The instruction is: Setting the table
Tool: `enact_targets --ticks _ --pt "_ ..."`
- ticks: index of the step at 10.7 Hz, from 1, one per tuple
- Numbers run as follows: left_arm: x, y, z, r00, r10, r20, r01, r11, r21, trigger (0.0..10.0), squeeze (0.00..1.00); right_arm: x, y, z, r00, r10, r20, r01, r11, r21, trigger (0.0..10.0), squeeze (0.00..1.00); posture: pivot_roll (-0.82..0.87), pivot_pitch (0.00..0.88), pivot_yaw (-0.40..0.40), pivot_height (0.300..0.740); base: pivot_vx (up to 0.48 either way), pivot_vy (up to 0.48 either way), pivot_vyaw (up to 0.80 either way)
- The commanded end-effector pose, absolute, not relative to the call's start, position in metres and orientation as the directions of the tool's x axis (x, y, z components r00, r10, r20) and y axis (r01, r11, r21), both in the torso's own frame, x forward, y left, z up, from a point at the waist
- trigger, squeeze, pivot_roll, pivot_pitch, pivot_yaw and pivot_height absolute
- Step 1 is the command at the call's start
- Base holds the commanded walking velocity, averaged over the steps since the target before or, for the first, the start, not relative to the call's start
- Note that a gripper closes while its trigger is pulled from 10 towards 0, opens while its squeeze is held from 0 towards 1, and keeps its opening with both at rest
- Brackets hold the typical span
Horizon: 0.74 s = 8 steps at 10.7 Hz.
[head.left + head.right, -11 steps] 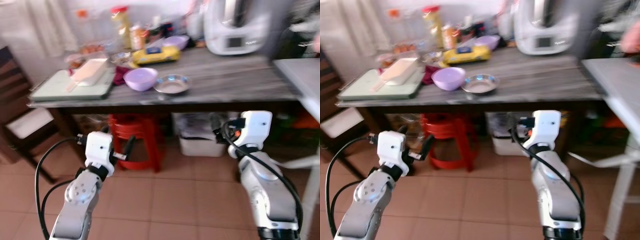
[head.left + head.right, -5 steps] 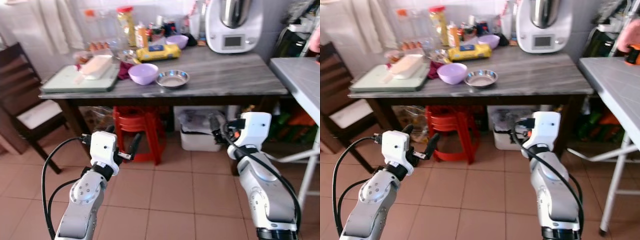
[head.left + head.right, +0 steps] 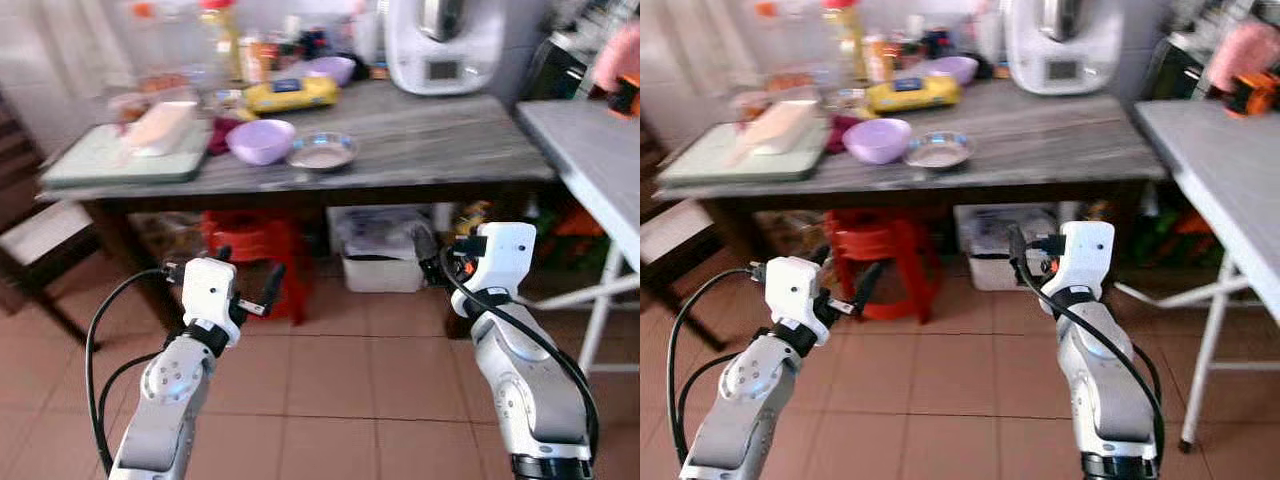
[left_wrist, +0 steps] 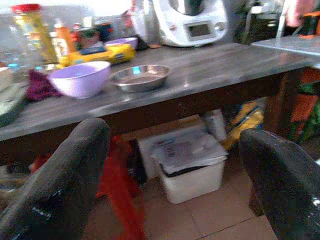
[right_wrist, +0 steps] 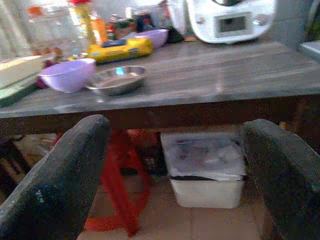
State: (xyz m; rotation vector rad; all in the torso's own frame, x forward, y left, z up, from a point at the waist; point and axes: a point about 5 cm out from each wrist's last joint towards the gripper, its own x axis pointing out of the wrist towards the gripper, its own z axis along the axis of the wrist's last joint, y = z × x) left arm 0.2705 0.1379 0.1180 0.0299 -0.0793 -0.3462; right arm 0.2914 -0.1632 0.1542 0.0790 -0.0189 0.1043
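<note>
With both my left claw (image 3: pixel 248 296) and right claw (image 3: pixel 432 262) spread, empty and held in front of the table (image 3: pixel 450 135), higher than its top, lowering either too soon on the way toward the purple bowl (image 3: pixel 261 140) and steel dish (image 3: pixel 322 152) risks striking the table edge.

This is a home kitchen. A long grey wood-grain counter (image 3: pixel 440 135) on dark legs carries everyday cooking gear: a white all-in-one cooking machine (image 3: pixel 440 45) with a small screen, a lilac bowl (image 3: pixel 260 141), a shallow steel dish (image 3: pixel 322 152), a yellow packet (image 3: pixel 290 94), a pale green tray (image 3: pixel 110 165) with a white tub (image 3: pixel 160 126) on it, and jars and sauce bottles (image 3: pixel 222 40) along the tiled wall. Red plastic stools (image 3: pixel 250 245) and a white storage bin (image 3: pixel 385 262) are tucked underneath, on a terracotta tile floor (image 3: pixel 340 390). A dark wooden chair (image 3: pixel 30 240) stands at one end.
</note>
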Motion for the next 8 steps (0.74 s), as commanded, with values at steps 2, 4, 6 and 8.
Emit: enact_targets --ticks 2,4,6,8 --pt "0.2710 0.1417 0.1182 0.938 -0.339 0.075 0.337 0.940 0.049 10.0 0.00 0.2915 -0.1596 0.1579 0.992 0.120 0.045 -0.123 0.989 0.088 10.0 0.00 -0.04 0.000 0.084 0.740 0.000 -0.311 0.00" --pt "0.2707 0.1428 0.1175 0.937 -0.340 0.073 0.337 0.940 0.050 10.0 0.00 0.2916 -0.1603 0.1567 0.992 0.119 0.038 -0.122 0.988 0.094 10.0 0.00 -0.04 0.000 0.083 0.740 0.000 -0.315 0.00" --pt "0.2701 0.1424 0.1169 0.937 -0.342 0.072 0.339 0.939 0.052 10.0 0.00 0.2917 -0.1603 0.1554 0.992 0.121 0.031 -0.123 0.988 0.095 10.0 0.00 -0.04 0.000 0.083 0.740 0.000 -0.313 0.00" --pt "0.2692 0.1432 0.1159 0.937 -0.342 0.069 0.339 0.939 0.054 10.0 0.00 0.2918 -0.1589 0.1537 0.992 0.125 0.026 -0.127 0.987 0.098 10.0 0.00 -0.03 0.000 0.082 0.740 0.000 -0.315 0.00"
